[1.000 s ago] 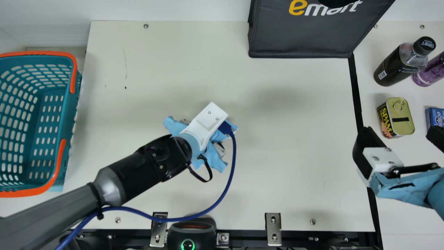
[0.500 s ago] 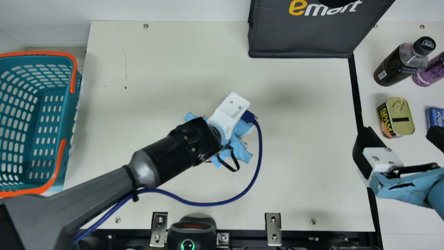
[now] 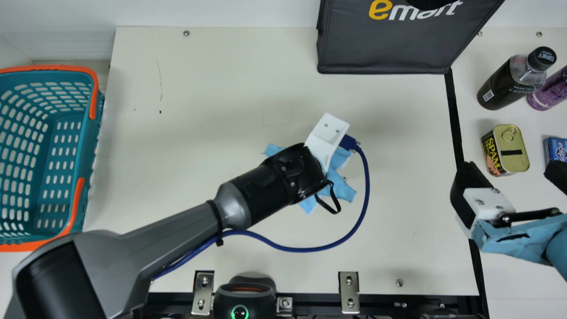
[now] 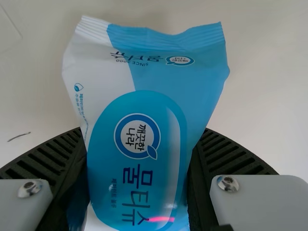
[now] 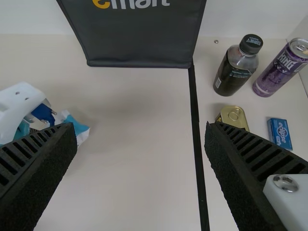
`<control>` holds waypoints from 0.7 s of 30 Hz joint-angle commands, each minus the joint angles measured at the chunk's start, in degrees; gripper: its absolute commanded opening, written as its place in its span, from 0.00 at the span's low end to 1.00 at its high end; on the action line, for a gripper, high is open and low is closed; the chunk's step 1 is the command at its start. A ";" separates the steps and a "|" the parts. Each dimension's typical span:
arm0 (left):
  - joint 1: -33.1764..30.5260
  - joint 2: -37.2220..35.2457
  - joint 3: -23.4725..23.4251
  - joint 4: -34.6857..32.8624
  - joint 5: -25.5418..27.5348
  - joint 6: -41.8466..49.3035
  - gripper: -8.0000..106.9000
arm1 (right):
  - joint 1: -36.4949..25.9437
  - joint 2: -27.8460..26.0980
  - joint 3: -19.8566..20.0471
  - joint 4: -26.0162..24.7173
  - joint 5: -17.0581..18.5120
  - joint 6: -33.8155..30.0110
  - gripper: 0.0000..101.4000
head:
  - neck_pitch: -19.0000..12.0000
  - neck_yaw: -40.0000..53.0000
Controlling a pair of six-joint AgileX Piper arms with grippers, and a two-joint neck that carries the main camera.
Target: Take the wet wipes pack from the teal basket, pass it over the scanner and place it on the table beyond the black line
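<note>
Clutching the wet wipes pack [image 4: 137,154], left gripper [image 3: 340,187] now sits nearer the black line [image 3: 454,119]. Right gripper [image 3: 511,170] unmoved, spread wide.

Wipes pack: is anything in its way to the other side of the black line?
Yes, in the main view the right gripper hangs over the black line, roughly across from the wipes pack. The can sits just beyond. Before the line there, nothing visible stands on the table.
</note>
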 commanded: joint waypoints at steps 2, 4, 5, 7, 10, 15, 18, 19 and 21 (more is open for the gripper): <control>-0.11 1.35 -1.01 -0.54 0.31 -0.58 0.23 | 0.00 0.00 0.00 0.00 0.00 0.00 0.94 | -1.66 0.00; -0.13 2.09 -1.69 -1.13 0.49 -1.18 0.29 | 0.00 0.00 0.00 0.00 0.00 0.00 0.94 | -1.66 0.00; -0.14 2.40 -1.98 -1.34 0.61 -1.59 0.32 | 0.00 0.00 0.00 0.00 0.00 0.00 0.94 | -1.66 0.00; -0.15 2.99 -2.56 -1.54 0.87 -2.36 0.38 | 0.00 0.00 0.00 0.00 0.00 0.00 0.94 | -1.66 0.00; -0.20 3.72 -3.35 -1.66 1.28 -3.23 0.47 | 0.00 0.00 0.00 0.00 0.00 0.00 0.94 | -1.66 0.00; -0.25 4.38 -4.04 -1.64 1.66 -4.03 0.61 | 0.00 0.00 0.00 0.00 0.00 0.00 0.94 | -1.66 0.00; -0.13 4.40 -4.11 -2.01 1.56 -4.17 0.70 | 0.00 0.00 0.00 0.00 0.00 0.00 0.94 | -1.66 0.00; -0.06 4.31 -4.04 -2.23 1.43 -4.17 0.73 | 0.00 0.00 0.00 0.00 0.00 0.00 0.94 | -1.66 0.00; 0.16 3.91 -3.76 -2.86 1.02 -3.99 0.78 | 0.00 0.00 0.00 0.00 0.00 0.00 0.94 | -1.66 0.00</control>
